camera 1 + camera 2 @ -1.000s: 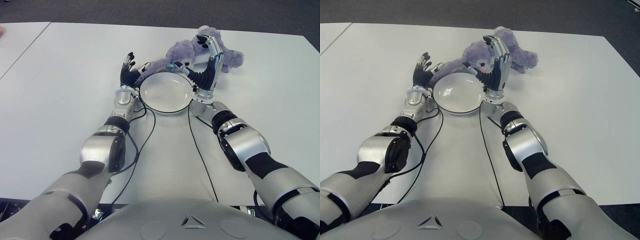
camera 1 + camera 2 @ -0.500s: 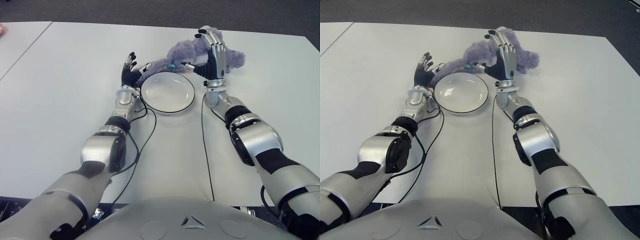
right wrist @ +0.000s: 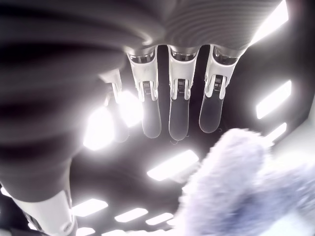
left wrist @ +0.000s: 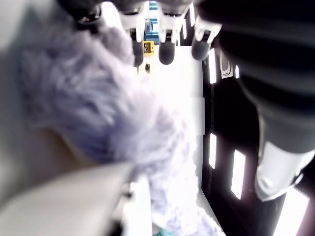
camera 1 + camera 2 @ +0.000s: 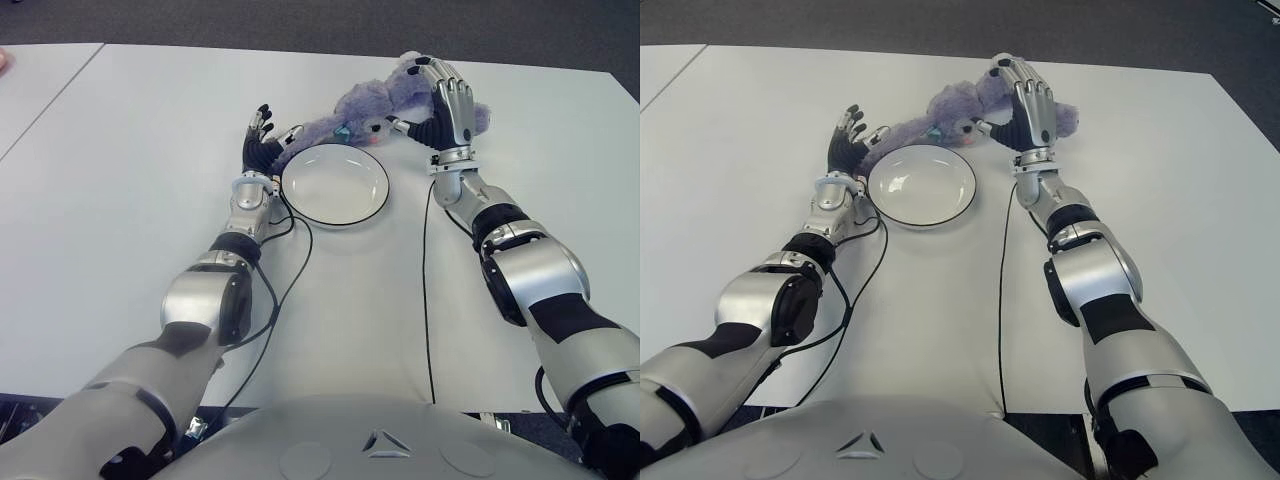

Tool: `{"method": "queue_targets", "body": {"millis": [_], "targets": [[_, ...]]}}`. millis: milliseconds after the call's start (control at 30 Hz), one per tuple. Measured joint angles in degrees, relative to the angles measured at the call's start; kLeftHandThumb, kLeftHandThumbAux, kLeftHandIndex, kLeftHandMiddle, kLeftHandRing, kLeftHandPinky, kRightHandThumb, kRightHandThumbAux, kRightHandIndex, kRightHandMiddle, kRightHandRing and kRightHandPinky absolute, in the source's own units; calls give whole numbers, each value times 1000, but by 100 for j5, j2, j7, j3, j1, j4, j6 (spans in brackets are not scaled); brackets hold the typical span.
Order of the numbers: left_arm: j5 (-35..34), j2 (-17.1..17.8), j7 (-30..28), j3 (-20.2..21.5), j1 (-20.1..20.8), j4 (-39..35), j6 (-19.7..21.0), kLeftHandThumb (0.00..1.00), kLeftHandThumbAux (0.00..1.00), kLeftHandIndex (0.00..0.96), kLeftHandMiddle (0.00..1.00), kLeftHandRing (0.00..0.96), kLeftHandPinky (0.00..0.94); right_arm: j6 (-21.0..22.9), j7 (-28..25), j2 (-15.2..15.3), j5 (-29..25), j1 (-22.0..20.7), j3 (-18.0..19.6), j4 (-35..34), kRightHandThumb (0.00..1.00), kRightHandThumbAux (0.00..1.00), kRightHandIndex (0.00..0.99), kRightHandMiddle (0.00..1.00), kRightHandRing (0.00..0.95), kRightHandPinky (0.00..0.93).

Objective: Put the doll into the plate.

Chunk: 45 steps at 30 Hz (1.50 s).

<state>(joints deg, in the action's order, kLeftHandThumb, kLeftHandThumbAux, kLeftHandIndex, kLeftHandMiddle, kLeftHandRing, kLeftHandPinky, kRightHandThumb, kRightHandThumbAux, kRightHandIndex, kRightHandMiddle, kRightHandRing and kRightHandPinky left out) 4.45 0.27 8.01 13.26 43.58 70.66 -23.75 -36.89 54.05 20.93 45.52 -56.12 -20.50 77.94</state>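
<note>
eye views: fluffy purple plush doll (image 5: pixel 385 98) lies on white bench (image 5: pixel 130 170) just behind round white black-rimmed plate (image 5: pixel 335 184); plate holds nothing, task not yet done. one doll, one plate.
left wrist: left hand (image 5: pixel 262 140) beside doll's end, fingers spread, probably touching fur, no grip.
right wrist: right hand (image 5: pixel 446 98) over doll, fingers extended, holding nothing.

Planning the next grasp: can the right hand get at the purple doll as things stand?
Probably yes. The right hand is open right beside the doll, on its right, with nothing between them; the plate lies nearer the robot, out of the way.
</note>
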Motion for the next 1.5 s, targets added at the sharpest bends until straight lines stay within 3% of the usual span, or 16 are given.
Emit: {"method": "queue_targets", "body": {"millis": [400, 1500], "targets": [[4, -1, 0, -5, 0, 0, 0, 0, 695, 69, 86, 87, 134, 365, -435, 317, 40, -10, -241, 26, 113, 782, 264, 234, 226, 241], [14, -1, 51, -49, 0, 2, 31, 0, 678, 68, 87, 87, 131, 1056, -817, 1279, 173, -230, -667, 51, 265, 820, 290, 277, 268, 272]]}}
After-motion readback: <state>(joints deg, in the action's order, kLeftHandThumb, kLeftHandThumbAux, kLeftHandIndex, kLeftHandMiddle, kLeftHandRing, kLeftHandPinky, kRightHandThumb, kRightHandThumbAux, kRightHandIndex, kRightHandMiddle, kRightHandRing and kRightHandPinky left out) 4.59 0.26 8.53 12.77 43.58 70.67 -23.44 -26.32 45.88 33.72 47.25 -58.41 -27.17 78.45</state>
